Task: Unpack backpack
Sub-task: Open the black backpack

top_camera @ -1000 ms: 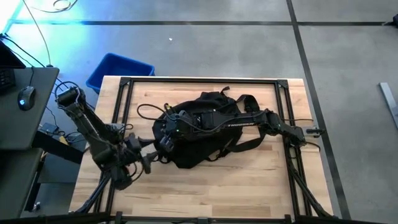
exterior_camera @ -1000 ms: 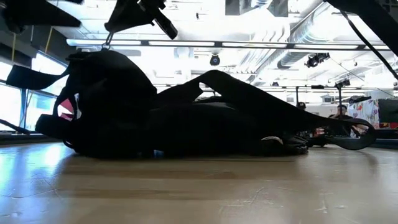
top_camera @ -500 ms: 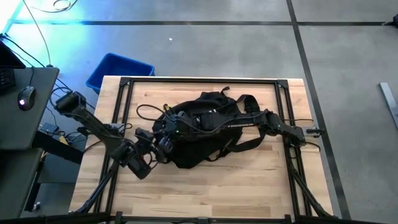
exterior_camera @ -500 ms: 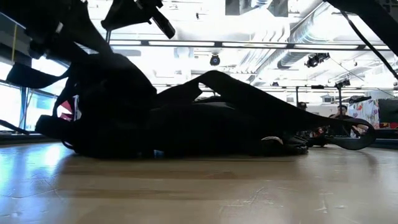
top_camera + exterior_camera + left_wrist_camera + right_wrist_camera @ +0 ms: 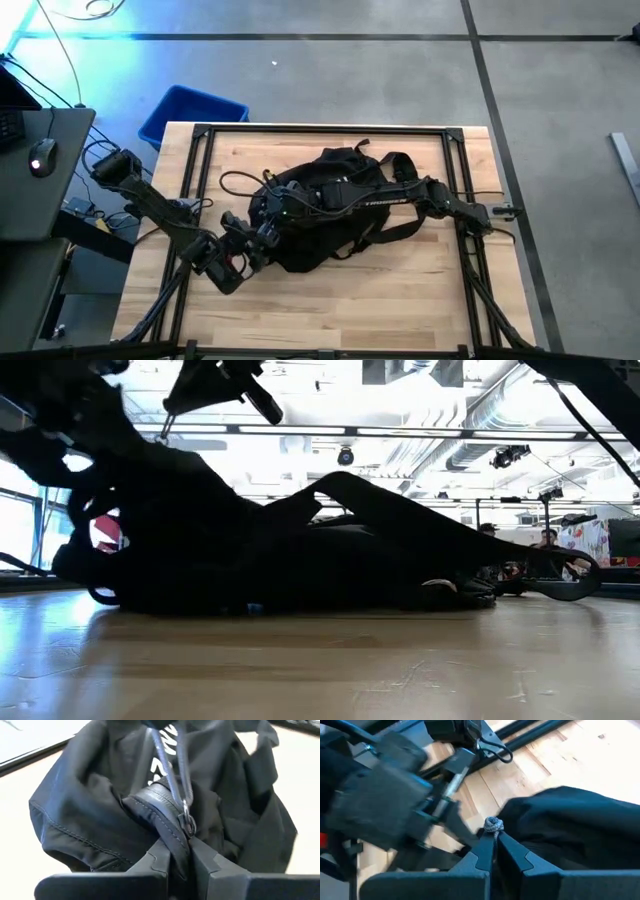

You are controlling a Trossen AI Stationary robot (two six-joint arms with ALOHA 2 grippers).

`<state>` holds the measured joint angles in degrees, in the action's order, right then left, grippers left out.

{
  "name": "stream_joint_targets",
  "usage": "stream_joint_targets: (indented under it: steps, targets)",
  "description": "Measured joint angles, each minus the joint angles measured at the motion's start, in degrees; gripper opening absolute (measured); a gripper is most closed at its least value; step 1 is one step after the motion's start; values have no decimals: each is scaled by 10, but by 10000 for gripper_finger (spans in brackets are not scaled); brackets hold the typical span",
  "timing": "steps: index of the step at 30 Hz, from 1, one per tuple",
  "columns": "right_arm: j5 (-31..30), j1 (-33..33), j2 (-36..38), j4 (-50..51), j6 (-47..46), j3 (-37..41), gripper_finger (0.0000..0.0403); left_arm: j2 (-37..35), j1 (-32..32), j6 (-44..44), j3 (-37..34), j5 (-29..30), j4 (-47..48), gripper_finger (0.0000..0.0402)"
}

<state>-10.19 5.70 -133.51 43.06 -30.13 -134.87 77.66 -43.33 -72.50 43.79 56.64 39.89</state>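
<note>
The black backpack (image 5: 325,210) lies on its side in the middle of the wooden table, its straps (image 5: 400,225) spread toward the right. My left gripper (image 5: 260,240) is at the backpack's left end, shut on its fabric. My right gripper (image 5: 268,203) reaches over the backpack from the right and is shut on a thin zipper cord (image 5: 493,824). In the left wrist view the cord (image 5: 172,775) runs up from a metal zipper slider (image 5: 188,821). In the low view the right gripper (image 5: 205,388) hangs above the backpack's left end (image 5: 150,530). My left gripper pinches a stitched fold of backpack fabric (image 5: 176,842) between its two fingers, right below the zipper slider. The fingers come from the table's left, slanting down. The backpack rests on the table. My right gripper pinches the zipper cord just below its grey knot (image 5: 493,823) between its fingertips (image 5: 480,855). It is held above the backpack's left end, and the cord runs straight down to the slider.
A black metal frame (image 5: 320,130) runs round the table top. A blue bin (image 5: 190,112) stands on the floor past the far left corner. A desk with a mouse (image 5: 40,158) is at the left. Bare wood lies along the near edge (image 5: 340,310).
My left gripper has moved down and toward the table's right, up to the backpack's left end, turning as it went. It was open and has shut on the fabric by the zipper. The backpack's left end has been nudged slightly. My right arm has kept still.
</note>
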Motion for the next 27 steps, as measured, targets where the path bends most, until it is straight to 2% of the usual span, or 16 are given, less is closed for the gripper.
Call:
stream_joint_targets:
  steps: [4,12,16,20,22,24,25,27]
  targets:
    - [4,1,0,13,7,0,0,-1,-44,-25,0,-7,37,6]
    - [-2,-1,0,21,17,26,0,-1,-95,-171,0,-52,196,5]
    - [-41,-2,4,58,-5,45,1,0,-124,-195,-2,-118,227,4]
    - [-96,-8,3,151,-16,48,1,14,-168,-216,-2,-142,229,4]
    - [-90,-12,3,172,-12,48,0,27,-185,-230,-2,-143,235,4]
    - [-74,-14,3,150,0,48,0,35,-197,-235,-2,-142,236,4]
    - [-57,-14,3,119,16,49,0,36,-199,-234,-2,-140,235,4]
    - [16,-12,3,27,56,49,0,36,-200,-234,-1,-132,233,4]
